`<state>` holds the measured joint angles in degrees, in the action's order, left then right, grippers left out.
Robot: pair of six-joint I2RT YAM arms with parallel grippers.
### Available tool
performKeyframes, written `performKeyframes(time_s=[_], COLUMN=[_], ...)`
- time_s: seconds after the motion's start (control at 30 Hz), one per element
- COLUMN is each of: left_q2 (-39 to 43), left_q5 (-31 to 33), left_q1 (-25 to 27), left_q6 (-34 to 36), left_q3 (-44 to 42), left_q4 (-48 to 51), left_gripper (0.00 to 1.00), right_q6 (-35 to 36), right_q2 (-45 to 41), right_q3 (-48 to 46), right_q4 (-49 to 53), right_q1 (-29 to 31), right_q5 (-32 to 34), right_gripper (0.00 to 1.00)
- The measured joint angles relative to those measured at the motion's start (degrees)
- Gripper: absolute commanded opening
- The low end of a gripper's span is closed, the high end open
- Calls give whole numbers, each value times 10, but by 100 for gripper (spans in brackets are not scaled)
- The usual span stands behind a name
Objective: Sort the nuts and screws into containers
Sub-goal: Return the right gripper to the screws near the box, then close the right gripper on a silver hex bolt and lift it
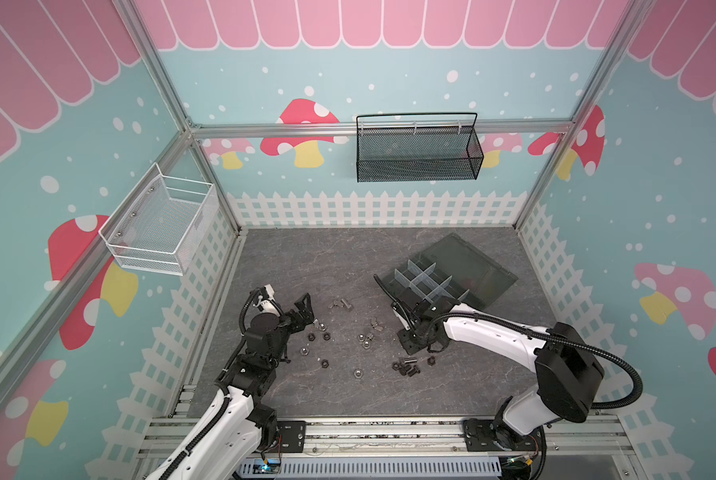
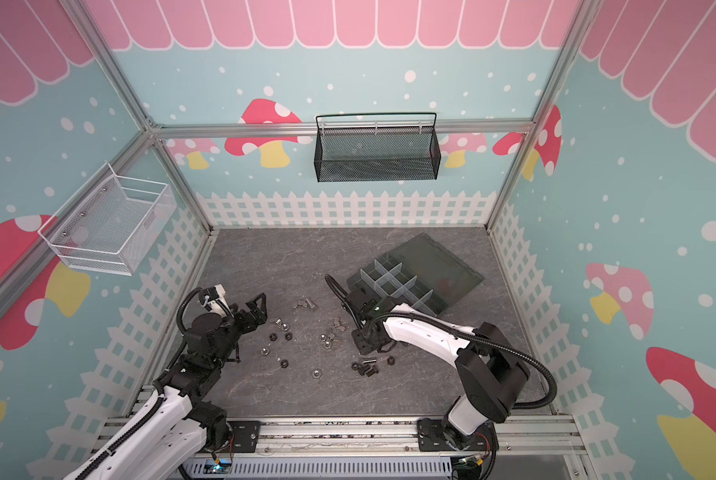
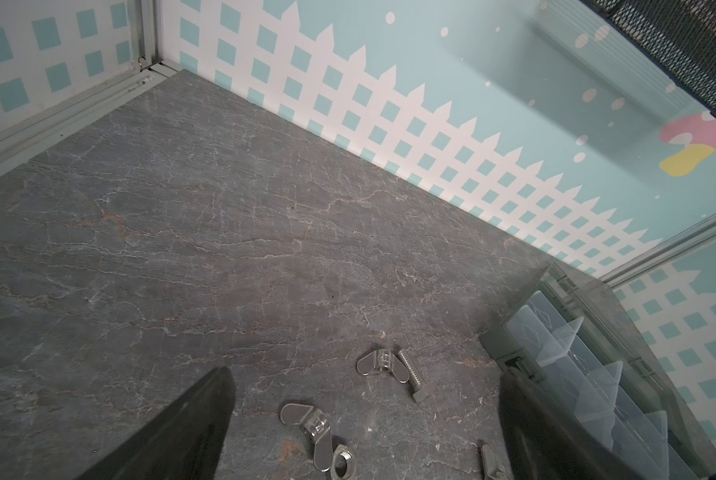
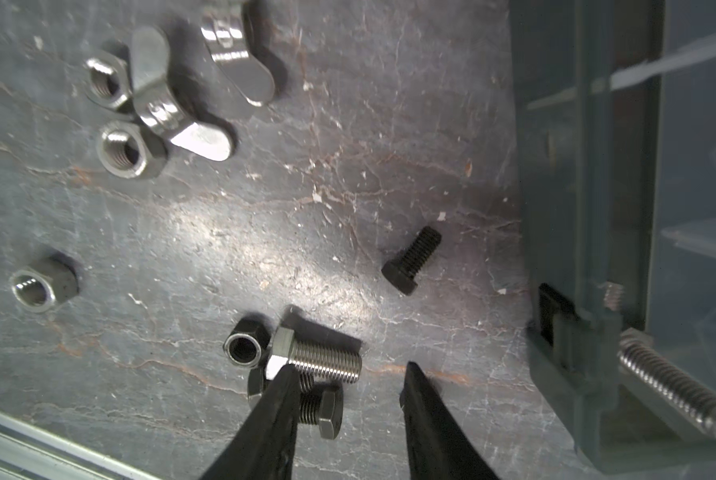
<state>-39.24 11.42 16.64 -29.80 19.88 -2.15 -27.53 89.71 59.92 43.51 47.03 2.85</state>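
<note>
Hardware lies scattered all over the tabletop [image 1: 348, 257], folks, and this job looks barely started. The box [image 1: 424, 279] sits open at the back right. In both top views the compartments that show look bare, while the nearest ones hide under the right arm. One long silver screw [image 4: 672, 386] appears to lie inside the box by its near wall in the right wrist view, so I judge one piece done.

Left to go are silver nuts [image 4: 123, 151], wing nuts [image 4: 173, 112], black nuts and black screws, all loose. The right hand [image 4: 348, 370] hangs low, fingers partly apart and empty, one tip at the head of a short silver screw [image 4: 323, 357], likely the next pick. The left hand [image 1: 306, 309] hovers wide apart, holding nothing, near the scattered nuts.
</note>
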Motion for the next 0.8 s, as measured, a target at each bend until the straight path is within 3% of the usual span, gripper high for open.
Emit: performKeyframes(time_s=[0.8], left_q2=[-10], left_q5=[6], left_q1=[0], left_q6=[-15], left_q3=[0], left_q4=[-2], left_gripper=[100], right_q6=[-15], right_q2=[16], right_q3=[-46], right_q4=[-8], right_q1=[33], right_q5=[-23], right_gripper=[48])
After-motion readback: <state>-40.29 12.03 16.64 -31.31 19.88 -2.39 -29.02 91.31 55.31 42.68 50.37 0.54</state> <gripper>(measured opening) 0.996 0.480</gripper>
